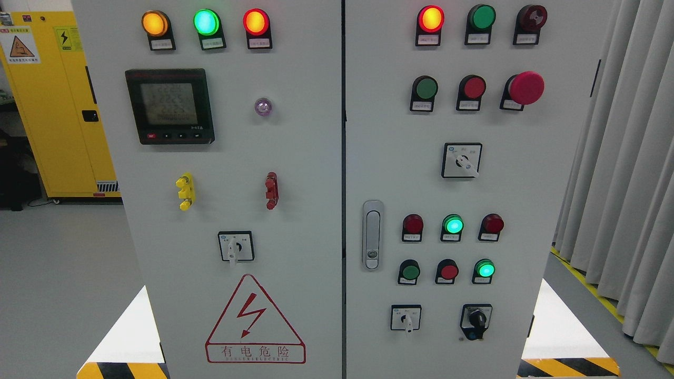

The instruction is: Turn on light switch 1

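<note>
Grey metal cabinet [295, 158], round glossy lamps [206, 22], square rotary switch [236, 246]; hand state untellable.

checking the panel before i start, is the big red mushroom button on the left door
No, the big red mushroom button sits on the right door, at the right end of its second row, beside a flat red button.

Cabinet front: the grey cabinet [295, 158] faces the camera with nothing standing before it.
Left door: bare panel between the meter [169, 105], yellow terminal [185, 191], red terminal [271, 190] and lower selector [236, 246].
Protrusions: the mushroom button [525, 88] and door handle [372, 235] stand out from the right door.
Right door: lamps and buttons sit close together, with narrow gaps.
Left flank: open floor [58, 263] before the yellow locker [58, 105].
Right flank: curtain [626, 158] near the cabinet edge.
</note>
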### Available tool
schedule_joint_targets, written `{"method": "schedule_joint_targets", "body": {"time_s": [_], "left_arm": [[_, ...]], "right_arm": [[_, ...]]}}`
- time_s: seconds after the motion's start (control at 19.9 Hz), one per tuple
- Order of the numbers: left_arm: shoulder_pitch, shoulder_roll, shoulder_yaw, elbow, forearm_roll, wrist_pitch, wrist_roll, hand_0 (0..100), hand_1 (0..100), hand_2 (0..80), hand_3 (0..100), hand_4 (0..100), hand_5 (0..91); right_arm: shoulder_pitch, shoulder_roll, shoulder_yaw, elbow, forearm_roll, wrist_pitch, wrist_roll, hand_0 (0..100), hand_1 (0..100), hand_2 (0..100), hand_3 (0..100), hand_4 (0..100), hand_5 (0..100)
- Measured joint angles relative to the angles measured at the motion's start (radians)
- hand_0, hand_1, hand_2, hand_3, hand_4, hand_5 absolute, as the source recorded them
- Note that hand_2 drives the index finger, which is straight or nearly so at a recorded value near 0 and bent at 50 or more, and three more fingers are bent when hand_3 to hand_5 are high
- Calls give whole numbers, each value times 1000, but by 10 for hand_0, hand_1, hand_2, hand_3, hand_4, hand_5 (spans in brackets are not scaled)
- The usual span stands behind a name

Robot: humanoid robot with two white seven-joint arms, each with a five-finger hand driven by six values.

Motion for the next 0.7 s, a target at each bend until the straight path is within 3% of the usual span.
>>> {"method": "schedule_joint_targets", "body": {"time_s": [0.7], "left_arm": [[-74,5,1,-316,-13,42,52,150,597,553,816,810,719]], "right_arm": [[0,0,0,0,0,0,0,0,500,40,0,0,0]]}}
